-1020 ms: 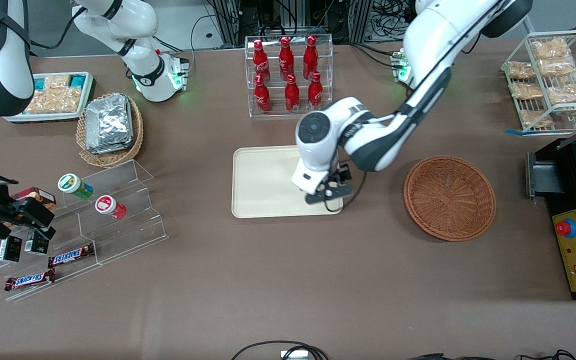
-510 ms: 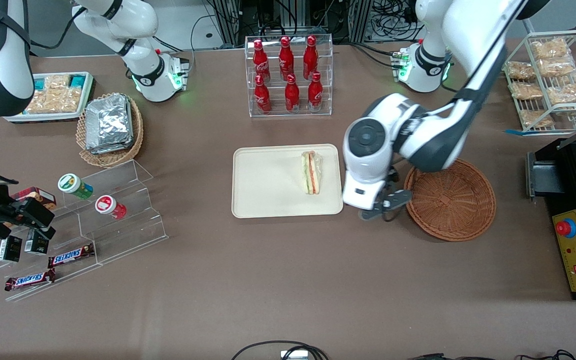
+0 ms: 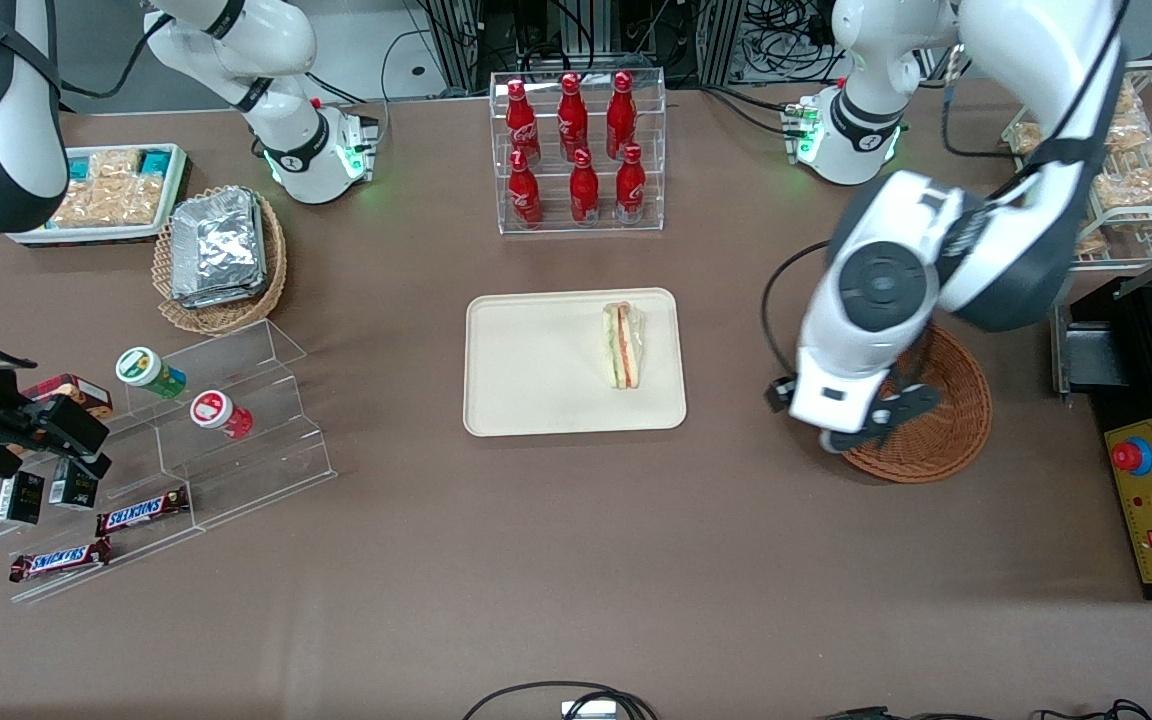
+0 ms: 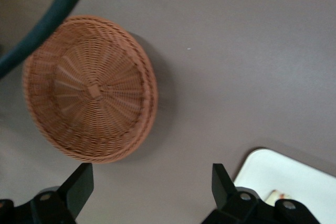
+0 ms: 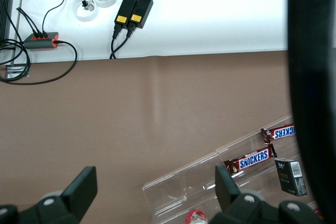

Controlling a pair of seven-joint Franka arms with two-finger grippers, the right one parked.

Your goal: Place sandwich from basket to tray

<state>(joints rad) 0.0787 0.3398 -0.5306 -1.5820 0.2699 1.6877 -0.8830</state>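
jaws: the left arm's gripper [image 3: 871,428] hangs over the tray-side edge of the round reddish-brown woven wicker basket [image 3: 946,435]; wrist view shows both black fingers [image 4: 80,183] spread wide, released, nothing between them.

basket: empty in the wrist view [image 4: 89,88], bare weave only; partly covered by the arm in the front view.

sandwich: small triangular white-bread wedge with red, orange and green filling [image 3: 622,344] stands on edge in the flat cream-beige rectangular tray [image 3: 526,370], on the tray's end toward the working arm, well apart from the gripper. A corner of the tray [image 4: 294,174] peeks into the wrist view.

change: 1.0 s ago the gripper sat low over that same end of the tray, covering the spot; 0.5 s ago it was just off the tray edge with the sandwich already exposed; now it has swung clear to the basket. Sandwich has not shifted between the last 2 front pictures.

meaning: drop looks done and stable, task seems complete; what's left is likely just the arm's retreat, judged from the open jaws and the gap.

desk: brown cloth-covered desk [image 3: 576,560].

nearby: clear acrylic rack of 6 red bottles [image 3: 578,150], farther from the front camera than the tray, untouched.
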